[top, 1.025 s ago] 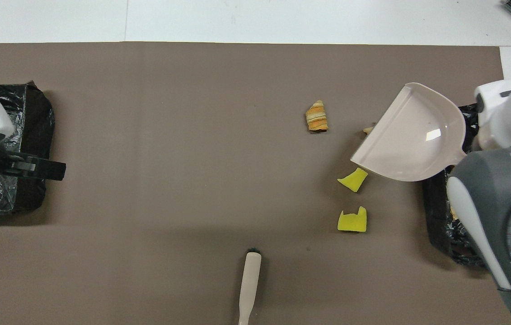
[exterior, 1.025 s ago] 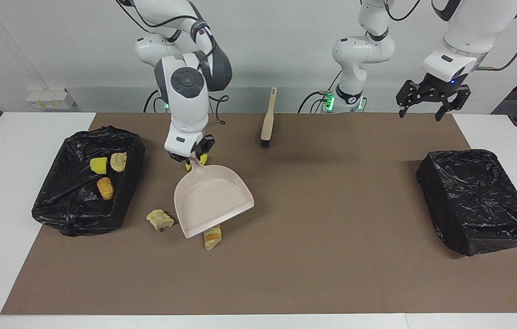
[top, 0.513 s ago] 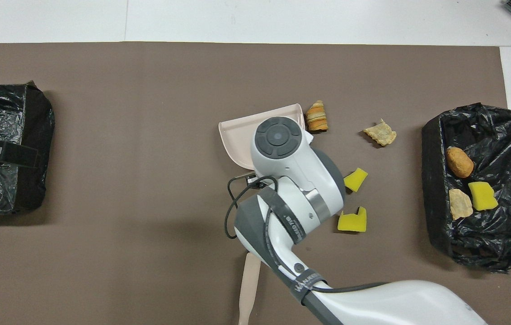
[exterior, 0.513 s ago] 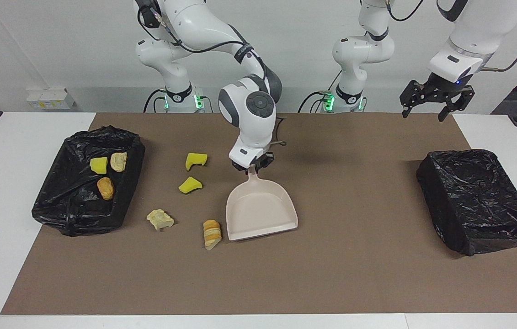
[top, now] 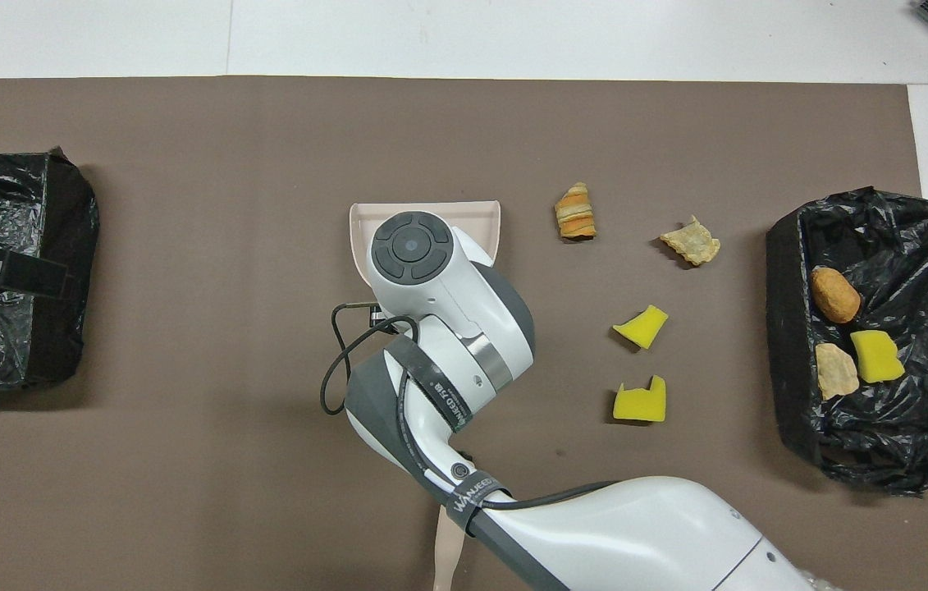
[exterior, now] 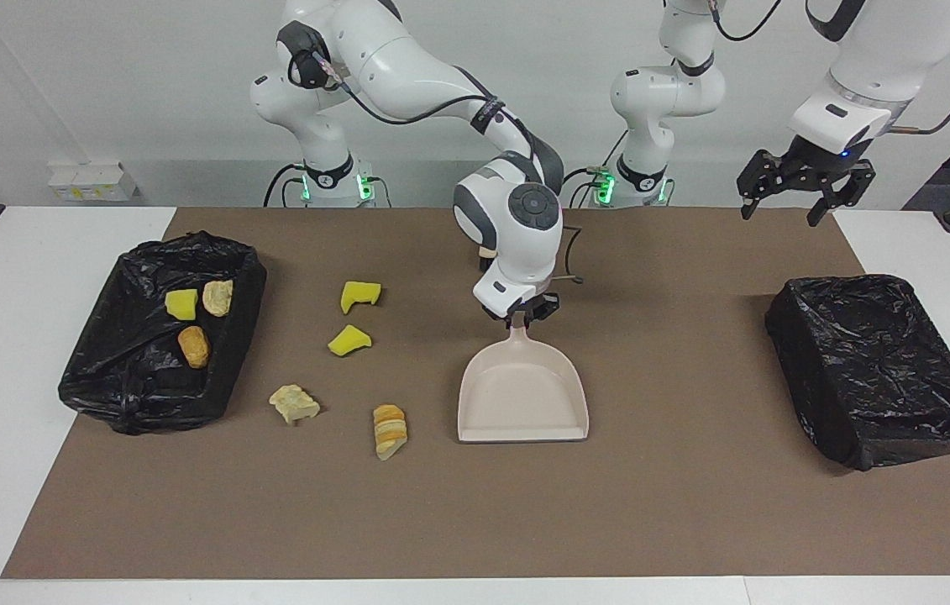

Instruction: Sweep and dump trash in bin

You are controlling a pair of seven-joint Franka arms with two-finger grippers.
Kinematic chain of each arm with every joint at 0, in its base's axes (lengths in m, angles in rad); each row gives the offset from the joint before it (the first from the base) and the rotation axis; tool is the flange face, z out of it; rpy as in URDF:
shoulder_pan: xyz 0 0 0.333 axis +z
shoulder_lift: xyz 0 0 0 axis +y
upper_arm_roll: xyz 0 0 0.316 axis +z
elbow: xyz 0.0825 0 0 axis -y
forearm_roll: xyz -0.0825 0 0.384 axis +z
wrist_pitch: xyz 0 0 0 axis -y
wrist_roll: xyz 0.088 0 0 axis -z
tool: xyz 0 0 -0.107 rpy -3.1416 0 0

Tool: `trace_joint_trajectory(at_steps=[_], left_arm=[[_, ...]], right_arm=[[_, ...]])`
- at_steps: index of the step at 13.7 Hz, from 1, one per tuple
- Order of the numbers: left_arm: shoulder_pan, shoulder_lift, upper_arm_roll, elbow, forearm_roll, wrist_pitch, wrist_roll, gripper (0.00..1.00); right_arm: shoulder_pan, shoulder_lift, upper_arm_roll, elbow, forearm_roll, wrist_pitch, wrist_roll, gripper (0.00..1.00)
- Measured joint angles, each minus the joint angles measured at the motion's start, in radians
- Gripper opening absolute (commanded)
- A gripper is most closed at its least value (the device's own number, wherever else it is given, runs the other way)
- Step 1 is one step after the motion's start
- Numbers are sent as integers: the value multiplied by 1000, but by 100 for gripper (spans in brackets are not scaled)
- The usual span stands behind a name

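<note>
Facing view shows our right gripper (exterior: 527,314) clamped on the handle of the dustpan (exterior: 522,399), which now lies flat mid-mat with its mouth pointing away from us. A second ago we held it tilted beside the bin (exterior: 157,332) at the right arm's end; half a second ago it sat just beside the striped lump (exterior: 390,430). It now rests well clear of that lump, toward the left arm's end. The trash has not moved: three scraps (exterior: 194,313) lie in that bin, while two yellow chunks (exterior: 354,318), a tan lump (exterior: 294,403) and the striped lump lie on the mat. Our left gripper (exterior: 805,178) waits in the air with fingers apart, at about the same height as before, near the second bin (exterior: 878,368). The brush (top: 448,554) peeks out under our right arm in the overhead view.
</note>
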Motion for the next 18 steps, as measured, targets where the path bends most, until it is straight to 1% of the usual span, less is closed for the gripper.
trace_joint_trajectory(at_steps=[1,2,4,6,8,9,11,13,15,18], left_arm=[[0,0,3,2,-2,0,0,100],[0,0,4,2,-4,0,1,100],[-1,0,4,2,-4,-1,1,100],[-2,0,4,2,-4,-1,0,100],[-3,0,4,2,-5,0,0,100],[-4,0,4,2,-5,0,0,100],[-5,0,4,2,-5,0,0,100],[-5,0,4,2,-5,0,0,100],[-8,0,4,2,-6,0,0,100],[-14,0,4,2,-6,0,0,100]], right_arm=[[-2,0,0,2,5,-1,0,77],[-4,0,-1,3,13,-1,0,100],[-6,-6,-1,9,25,-1,-5,100],[-5,-33,-1,8,30,-19,-10,100],[-5,-84,0,-19,63,-60,-11,100],[-4,-121,0,-50,84,-87,-11,100],[-3,-206,0,-140,103,-124,-3,100],[5,-298,4,-268,107,-133,30,100],[35,-369,6,-386,118,-132,79,100],[87,-455,9,-535,204,-98,164,100]])
